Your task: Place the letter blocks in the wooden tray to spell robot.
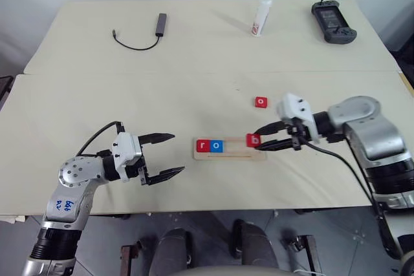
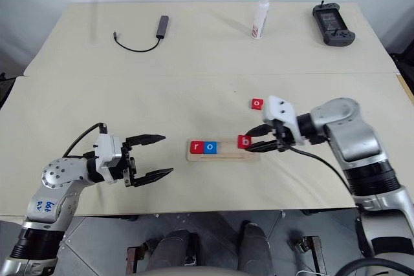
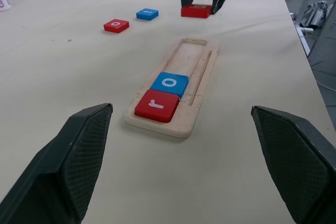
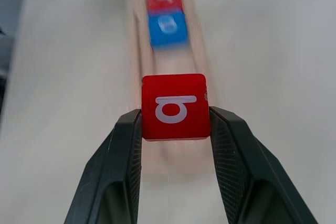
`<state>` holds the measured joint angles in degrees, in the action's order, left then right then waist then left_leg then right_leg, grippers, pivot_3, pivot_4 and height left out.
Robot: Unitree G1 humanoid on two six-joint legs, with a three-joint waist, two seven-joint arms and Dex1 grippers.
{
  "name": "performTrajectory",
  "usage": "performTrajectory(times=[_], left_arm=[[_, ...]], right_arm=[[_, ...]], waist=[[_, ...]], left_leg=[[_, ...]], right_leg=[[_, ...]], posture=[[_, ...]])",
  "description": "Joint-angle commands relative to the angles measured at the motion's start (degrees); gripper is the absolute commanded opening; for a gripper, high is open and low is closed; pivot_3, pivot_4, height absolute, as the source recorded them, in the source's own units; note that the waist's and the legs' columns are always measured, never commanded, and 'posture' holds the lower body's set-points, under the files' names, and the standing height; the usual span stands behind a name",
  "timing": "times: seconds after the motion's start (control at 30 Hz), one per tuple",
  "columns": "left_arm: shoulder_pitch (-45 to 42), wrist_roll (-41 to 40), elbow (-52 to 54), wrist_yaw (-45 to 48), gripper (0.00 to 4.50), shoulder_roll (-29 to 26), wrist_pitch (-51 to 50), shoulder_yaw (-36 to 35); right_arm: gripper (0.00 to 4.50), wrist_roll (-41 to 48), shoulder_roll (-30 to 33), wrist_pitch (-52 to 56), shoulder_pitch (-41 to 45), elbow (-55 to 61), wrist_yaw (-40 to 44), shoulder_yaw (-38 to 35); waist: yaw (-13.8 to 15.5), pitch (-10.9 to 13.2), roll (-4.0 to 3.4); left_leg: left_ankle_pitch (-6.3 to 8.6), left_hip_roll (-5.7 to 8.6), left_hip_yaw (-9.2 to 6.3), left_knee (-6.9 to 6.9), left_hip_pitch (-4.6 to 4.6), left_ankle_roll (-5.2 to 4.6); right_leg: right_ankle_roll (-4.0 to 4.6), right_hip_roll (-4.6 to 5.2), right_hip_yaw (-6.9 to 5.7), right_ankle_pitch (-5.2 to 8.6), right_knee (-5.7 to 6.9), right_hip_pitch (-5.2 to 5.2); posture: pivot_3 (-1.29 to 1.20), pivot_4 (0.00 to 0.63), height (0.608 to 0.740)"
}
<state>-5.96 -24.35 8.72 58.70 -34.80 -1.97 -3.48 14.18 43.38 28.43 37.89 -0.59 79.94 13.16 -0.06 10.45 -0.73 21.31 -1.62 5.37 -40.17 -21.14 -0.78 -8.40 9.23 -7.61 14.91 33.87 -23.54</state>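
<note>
In the left eye view, the long pale-wood tray is lying on the cream table, holding a red "r" block and a blue "o" block at its left end. The right gripper is pinching a red "b" block above the tray's right end. A red "o" block is sitting beyond the tray. The left gripper is hanging spread wide and empty, left of the tray.

In the left wrist view, a blue block is lying beyond the tray.

In the right wrist view, the fingers are clamping the "b" block's sides.
</note>
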Motion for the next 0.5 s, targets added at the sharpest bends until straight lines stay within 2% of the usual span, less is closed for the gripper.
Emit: performTrajectory(times=[0.03,0.17,0.3,0.5], left_arm=[[0.6,-0.2,2.6,-0.8,4.5,0.3,0.4,-0.4],[1.8,-0.4,3.4,-1.3,4.5,0.2,0.4,-0.9],[3.8,-0.5,4.8,-2.5,4.5,-0.1,0.1,-1.5],[5.2,-0.6,6.0,-3.5,4.5,-0.2,0.0,-1.9]], right_arm=[[1.46,-1.5,-1.9,2.0,1.2,1.7,-3.0,2.1],[1.46,-4.4,-3.1,-0.6,2.5,0.8,-3.3,5.6],[1.46,-4.9,-4.9,0.0,3.5,-0.4,-4.9,6.0],[3.5,-4.9,-5.5,-0.4,3.4,-0.8,-5.2,6.1]], waist=[[0.1,0.0,0.0],[-0.1,0.0,0.0],[-0.3,0.0,0.0],[0.0,0.0,0.0]], left_leg=[[0.0,0.01,-0.02,0.0,-0.02,0.0],[0.01,0.05,-0.02,0.01,-0.06,0.0],[0.01,0.0,0.01,0.05,-0.03,0.02],[0.0,0.0,0.01,0.04,-0.04,0.02]], right_leg=[[0.0,0.0,-0.01,0.0,0.0,0.0],[0.0,0.02,-0.03,0.0,-0.02,-0.02],[0.0,-0.01,-0.03,0.0,-0.01,-0.05],[0.0,-0.02,-0.03,0.0,0.0,-0.05]], posture=[[0.0,0.15,0.74],[0.0,0.15,0.74],[0.0,0.15,0.74],[0.0,0.15,0.74]])
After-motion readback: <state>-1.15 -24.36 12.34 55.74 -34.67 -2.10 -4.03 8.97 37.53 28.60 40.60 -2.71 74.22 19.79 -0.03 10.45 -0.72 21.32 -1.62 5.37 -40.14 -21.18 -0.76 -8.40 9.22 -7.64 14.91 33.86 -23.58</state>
